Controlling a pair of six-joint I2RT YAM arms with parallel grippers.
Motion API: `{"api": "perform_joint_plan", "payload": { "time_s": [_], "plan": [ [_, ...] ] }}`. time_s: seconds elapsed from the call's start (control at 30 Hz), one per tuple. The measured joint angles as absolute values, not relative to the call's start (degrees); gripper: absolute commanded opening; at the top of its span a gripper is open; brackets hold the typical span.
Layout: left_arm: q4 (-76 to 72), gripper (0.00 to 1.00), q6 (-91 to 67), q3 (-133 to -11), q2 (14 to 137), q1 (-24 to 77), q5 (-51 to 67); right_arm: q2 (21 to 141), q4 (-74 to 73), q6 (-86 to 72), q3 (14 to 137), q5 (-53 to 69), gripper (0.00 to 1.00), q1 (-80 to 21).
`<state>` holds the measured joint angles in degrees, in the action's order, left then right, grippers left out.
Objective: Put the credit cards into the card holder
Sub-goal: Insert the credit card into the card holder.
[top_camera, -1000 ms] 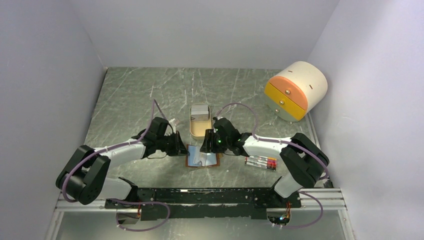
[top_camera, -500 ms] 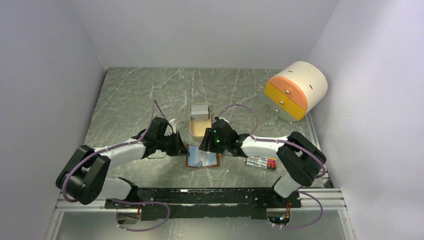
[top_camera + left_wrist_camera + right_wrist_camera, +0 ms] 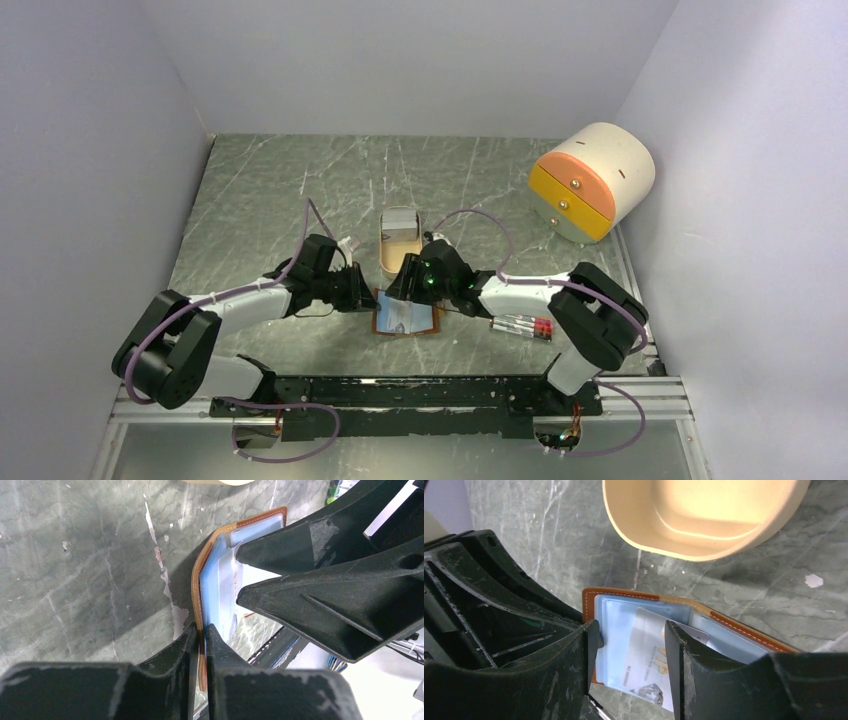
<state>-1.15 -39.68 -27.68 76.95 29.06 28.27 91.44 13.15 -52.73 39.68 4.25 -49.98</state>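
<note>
Well, near edge: both arms are bolted there side by side and reach inward toward the middle of the grey-green marbled table (image 3: 250,200).
Pens: a small bunch of coloured pens (image 3: 522,326) lies off to the right, beside the right arm and apart from everything else.
Card holder: the brown leather card holder (image 3: 744,629) lies opened on the table between the two grippers, pale blue lining up, its left edge bent.
Left gripper: the left gripper (image 3: 201,630) is pinched tight on that left brown edge, the leather squeezed between both fingertips.
Right gripper: the right gripper (image 3: 626,630) hangs over the open holder from the right, fingers about half spread, nothing clamped between them.
Credit card: one grey-white credit card (image 3: 646,645) rests tilted on the blue lining, beneath the gap of the right gripper. Its right part runs under one finger, and I cannot tell whether that finger touches it.
Tray: a beige tray (image 3: 385,262) sits just beyond the holder. Something pale lies at its far end, too small to make out.
Drawer unit: a cream rounded drawer unit (image 3: 610,155) with orange and yellow fronts stands in the far right corner, well apart.
</note>
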Motion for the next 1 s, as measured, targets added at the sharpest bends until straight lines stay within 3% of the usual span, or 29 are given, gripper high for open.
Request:
{"api": "perform_joint_plan", "payload": {
  "time_s": [0.13, 0.23, 0.6, 1.0],
  "plan": [
    [-1.15, 0.16, -39.75, -27.68, 77.03, 29.06, 28.47, 91.42, 13.23, -52.82, 39.75, 4.1, 0.56, -50.0],
    [-1.13, 0.09, -39.77, -27.68, 77.06, 29.06, 28.64, 90.3, 10.04, -52.82, 39.81, 2.66, 0.57, -50.0],
    [-1.5, 0.09, -40.91, -27.68, 77.06, 29.08, 30.11, 85.89, 4.89, -58.92, 35.92, -2.72, 0.58, -53.39],
    [-2.79, 0.09, -41.41, -27.05, 78.78, 29.02, 30.46, 89.32, 13.13, -63.83, 34.92, -3.18, 0.57, -54.89]
  ]
}}
